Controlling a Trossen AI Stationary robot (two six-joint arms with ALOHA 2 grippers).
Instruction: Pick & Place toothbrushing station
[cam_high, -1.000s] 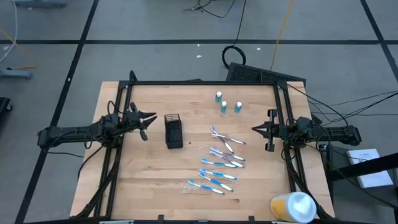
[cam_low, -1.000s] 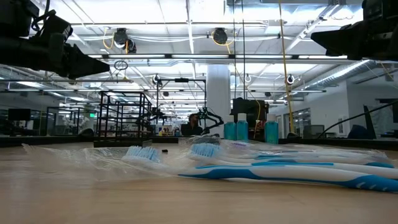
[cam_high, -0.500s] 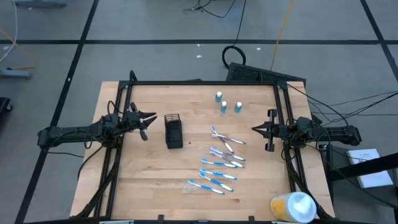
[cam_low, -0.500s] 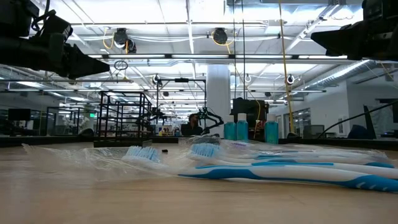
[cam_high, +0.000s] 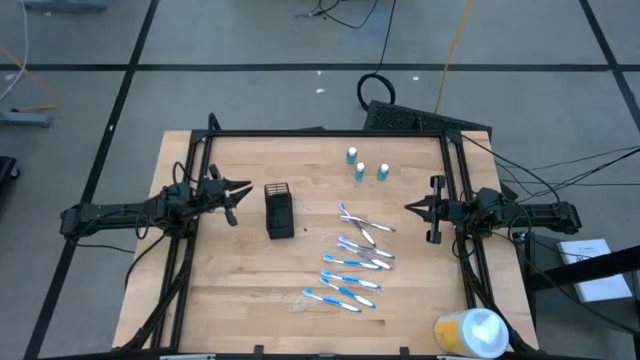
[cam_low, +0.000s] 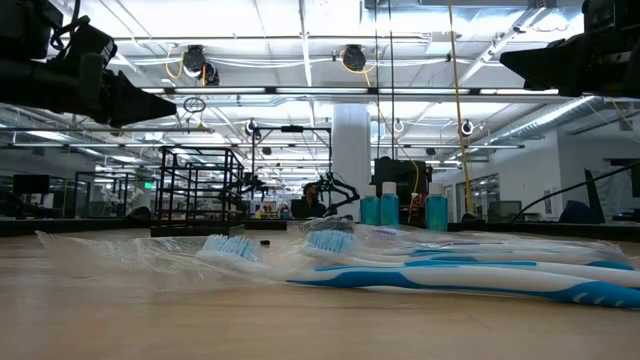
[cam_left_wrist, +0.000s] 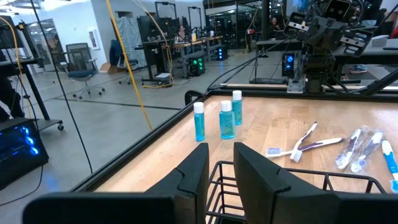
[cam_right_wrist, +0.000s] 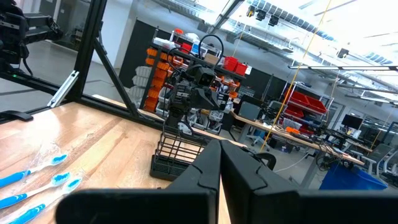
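- Left of the table's middle, the left hand hung above the wood just beside the holder, its fingers a narrow way apart with nothing between them.
- Across the table, the right hand waited near the right edge, fingers pressed together and empty, pointing toward the middle.
- The holder, a small black mesh box, stood upright on the table between the left hand and the toothbrushes, apart from both.
- The toothbrushes lay scattered flat right of the holder, some in clear wrap, running from mid-table toward the near edge.
- Three small blue tubes stood upright in a cluster near the far edge, well apart from the holder.
- A yellow-and-white round container lay at the table's near right corner.
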